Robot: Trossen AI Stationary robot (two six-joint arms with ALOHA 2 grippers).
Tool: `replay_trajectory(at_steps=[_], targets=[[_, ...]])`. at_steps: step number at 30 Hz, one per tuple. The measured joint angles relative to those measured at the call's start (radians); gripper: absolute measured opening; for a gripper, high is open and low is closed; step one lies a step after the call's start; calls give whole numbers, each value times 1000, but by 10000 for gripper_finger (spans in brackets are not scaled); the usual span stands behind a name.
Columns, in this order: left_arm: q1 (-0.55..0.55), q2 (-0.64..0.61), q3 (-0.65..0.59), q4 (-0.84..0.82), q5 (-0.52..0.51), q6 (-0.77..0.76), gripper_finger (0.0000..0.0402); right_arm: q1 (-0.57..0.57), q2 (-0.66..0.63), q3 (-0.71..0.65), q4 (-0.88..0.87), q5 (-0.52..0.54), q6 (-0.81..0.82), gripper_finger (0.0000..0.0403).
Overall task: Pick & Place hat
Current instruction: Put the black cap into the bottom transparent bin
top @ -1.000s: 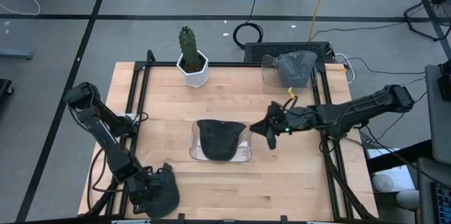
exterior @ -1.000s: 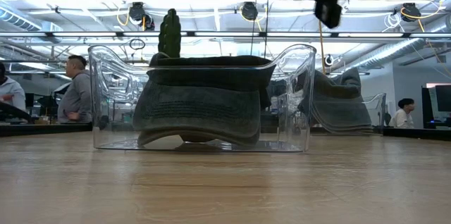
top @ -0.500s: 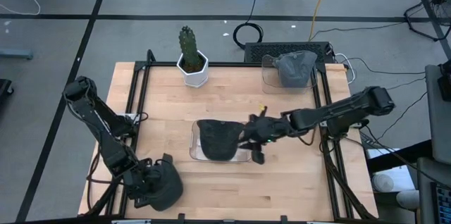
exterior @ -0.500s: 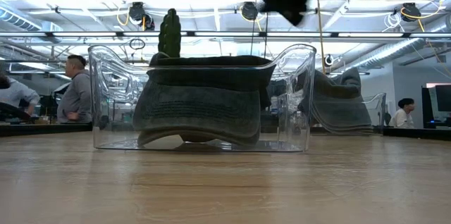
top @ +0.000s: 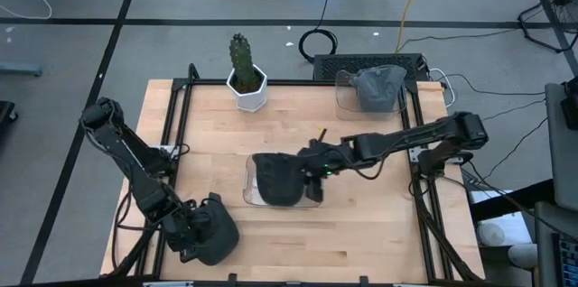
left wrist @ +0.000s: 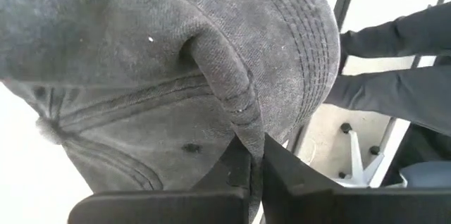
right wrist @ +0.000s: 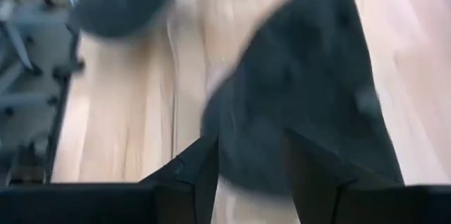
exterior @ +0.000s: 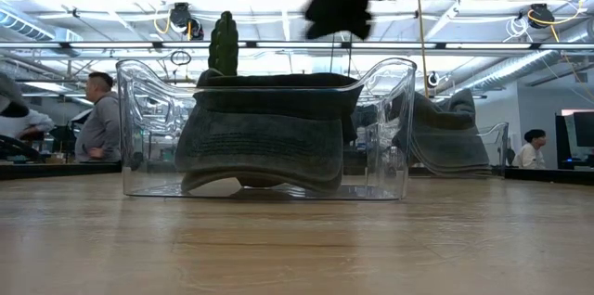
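Note:
My left gripper (top: 194,240) is at the table's near left corner, shut on a dark grey hat (top: 215,238) that fills the left wrist view (left wrist: 176,62). A second dark hat (top: 278,179) lies in a clear bin (top: 249,195) at the table's middle; in the low view the hat (exterior: 264,137) rests on the bin's floor. My right gripper (top: 313,171) hangs open above the bin's right end, high over its rim in the low view (exterior: 345,3). Its fingers (right wrist: 201,171) stand apart, with that hat (right wrist: 317,90) beyond them. My left gripper pinches a raised fold of the hat's cloth (left wrist: 243,122) between its two shut fingers (left wrist: 278,171). It comes at the hat slanting down. The hat bulges out ahead of the fingertips; I cannot tell whether it is clear of the table.
A cactus in a white pot (top: 246,79) stands at the far edge, left of the middle. Another clear bin (top: 343,97) with a grey hat (top: 377,87) sits at the far right corner. People show in the room behind the table (exterior: 97,128).
My right gripper has gone toward the table's left edge, from right of the middle bin to above its right end, and has rolled. My left gripper has risen a little with its hat.

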Motion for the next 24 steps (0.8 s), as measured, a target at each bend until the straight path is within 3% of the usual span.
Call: replay_trajectory(at_steps=[3, 8, 16, 24], targets=[[-1, 0, 40, -38, 0, 18, 6, 16, -59, -1, -165, 3, 11, 141], [12, 0, 175, -190, -24, 148, 6, 35, -146, 0, -242, -2, 20, 141], [96, -1, 363, -443, -100, 360, 6, -30, -122, 2, 42, -11, -7, 141], [196, 2, 467, -499, -180, 574, 5, -45, -164, -2, -231, -28, 65, 136]])
